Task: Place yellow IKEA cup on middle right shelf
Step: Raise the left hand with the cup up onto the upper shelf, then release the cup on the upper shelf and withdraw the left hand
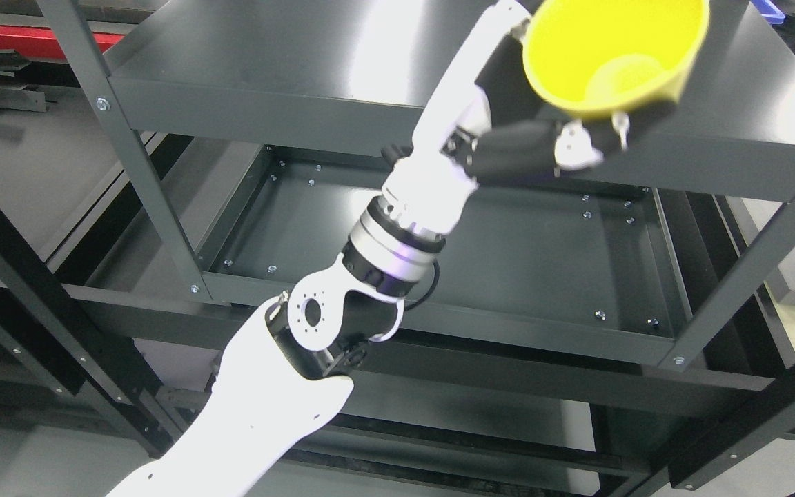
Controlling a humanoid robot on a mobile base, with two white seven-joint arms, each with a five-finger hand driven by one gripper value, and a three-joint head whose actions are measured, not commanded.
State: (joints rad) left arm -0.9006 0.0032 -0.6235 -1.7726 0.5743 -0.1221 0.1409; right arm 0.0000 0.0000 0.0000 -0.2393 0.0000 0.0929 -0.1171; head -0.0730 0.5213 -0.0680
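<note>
The top edge is cropping the yellow cup (611,59), hiding its far rim. Fingers (577,148) of the left hand (508,117) are covering the cup's underside. Beyond the fingers, a blue object (773,10) is running off the top edge, unidentifiable.

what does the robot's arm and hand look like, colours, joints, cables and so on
The left arm has glossy white shells, a black elbow joint with a round white cap ringed by small holes, a ribbed silver-and-black wrist collar and a thin black cable looping beside it. The left hand has a white back and black fingers with white and metal knuckle pieces.
</note>
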